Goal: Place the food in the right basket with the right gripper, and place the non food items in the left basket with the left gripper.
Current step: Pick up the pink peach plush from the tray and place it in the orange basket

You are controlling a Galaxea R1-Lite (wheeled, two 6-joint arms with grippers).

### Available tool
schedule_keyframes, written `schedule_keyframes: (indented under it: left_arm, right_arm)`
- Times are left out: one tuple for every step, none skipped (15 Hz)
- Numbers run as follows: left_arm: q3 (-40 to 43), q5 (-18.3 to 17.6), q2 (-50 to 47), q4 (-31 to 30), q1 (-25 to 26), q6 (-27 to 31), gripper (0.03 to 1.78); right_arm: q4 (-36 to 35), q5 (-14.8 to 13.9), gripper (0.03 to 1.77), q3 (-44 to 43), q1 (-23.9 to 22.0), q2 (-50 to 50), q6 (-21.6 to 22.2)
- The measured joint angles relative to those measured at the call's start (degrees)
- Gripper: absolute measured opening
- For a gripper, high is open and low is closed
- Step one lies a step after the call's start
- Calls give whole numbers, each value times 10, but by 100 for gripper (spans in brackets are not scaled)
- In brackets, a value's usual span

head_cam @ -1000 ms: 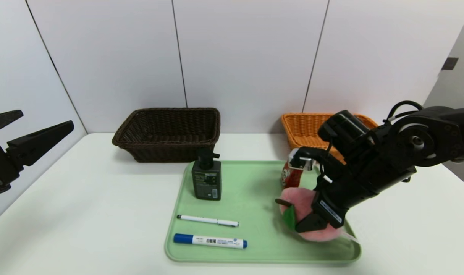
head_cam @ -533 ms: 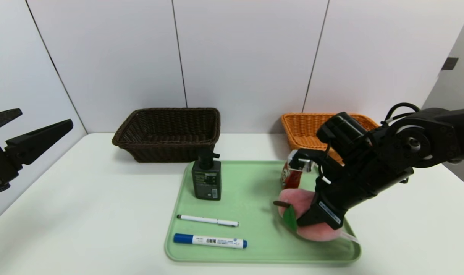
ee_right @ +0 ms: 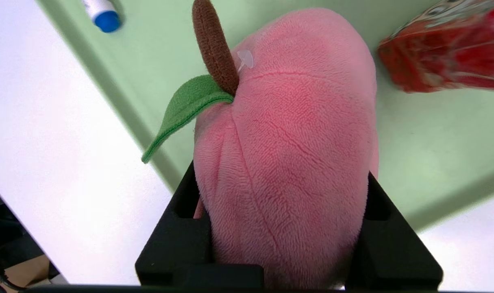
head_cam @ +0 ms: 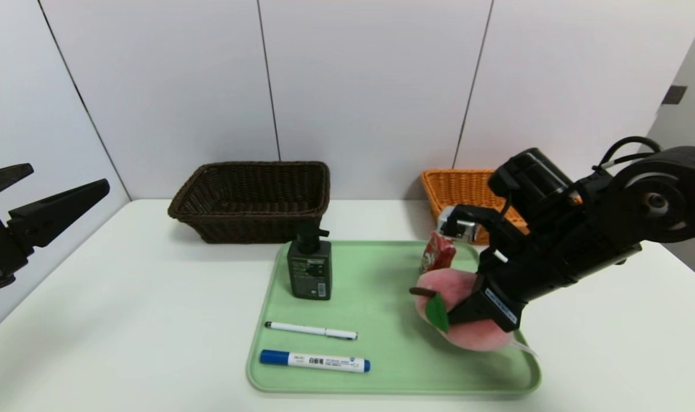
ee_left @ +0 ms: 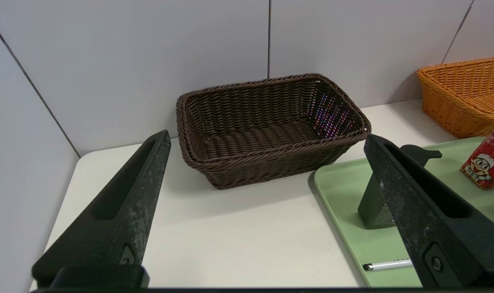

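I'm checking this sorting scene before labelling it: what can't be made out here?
- Orange basket: its inside is hidden in the head view by the right arm.
- Pump bottle: mostly behind a left gripper finger in the left wrist view.
- Marker: label print too small.

you see the pink plush peach (head_cam: 467, 312), stem and leaf pointing toward the desk's left edge, pinched in the right tool (head_cam: 467, 317); the red snack packet (head_cam: 437, 256) stands just behind it.
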Motion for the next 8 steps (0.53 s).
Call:
schedule_keyframes:
  left_arm:
    - [1,0,0,1,0,3,169]
    - [2,0,0,1,0,5,169]
    - [2,0,0,0,0,5,169]
    - [1,0,0,0,0,5,169]
    - [1,0,-1,1,0,5,169]
    - [3,0,-2,1,0,5,169]
    - [4,-1,-4,1,0,5,169]
    - [5,-1,-5,2,0,5,169]
  right_arm:
    - [1,2,78,0,-1,-19,0]
    - [3,5,77,-1,-1,-37,1]
    - [3,11,77,-3,-1,-56,0]
    - [2,22,77,-5,-1,-77,1]
    - [1,36,77,-13,-2,-95,2]
    - [-1,47,77,-24,-4,-111,4]
    - [-2,50,77,-43,-12,-122,6]
    - [-3,51,77,-62,-26,-129,7]
